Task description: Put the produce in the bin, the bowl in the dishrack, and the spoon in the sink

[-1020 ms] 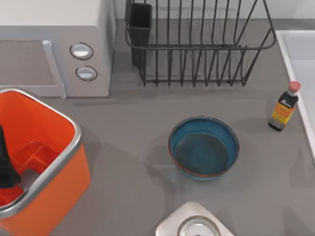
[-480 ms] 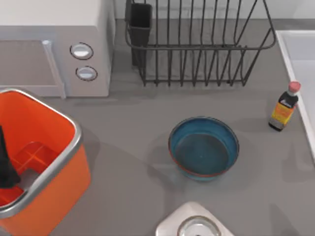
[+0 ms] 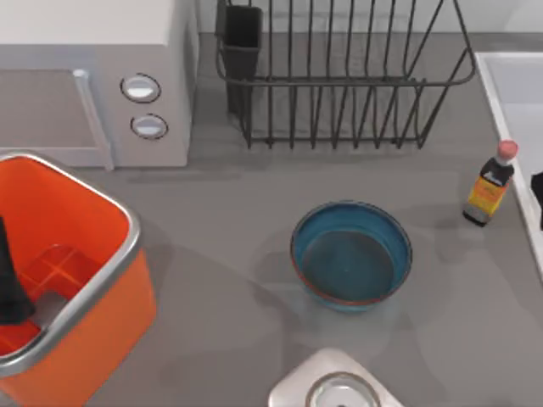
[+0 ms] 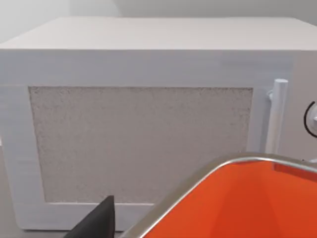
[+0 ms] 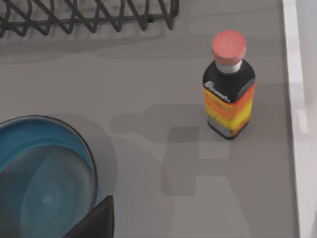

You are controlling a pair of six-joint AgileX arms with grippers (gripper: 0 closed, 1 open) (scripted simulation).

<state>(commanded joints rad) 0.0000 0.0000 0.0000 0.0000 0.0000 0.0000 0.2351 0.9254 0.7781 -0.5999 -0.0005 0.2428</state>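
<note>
Blue and glossy, the bowl sits upright on the grey desk, near of the dishrack; it looks rigid, light and slippery, so I judge the rim the best hold. Left claw hangs inside the bin, right claw by the sink; I cannot tell either's spread.

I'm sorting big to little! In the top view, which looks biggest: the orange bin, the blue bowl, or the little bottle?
1. The bin, though the picture's edge cuts part of it off.
2. The bowl.
3. The bottle, clearly the smallest.
</note>
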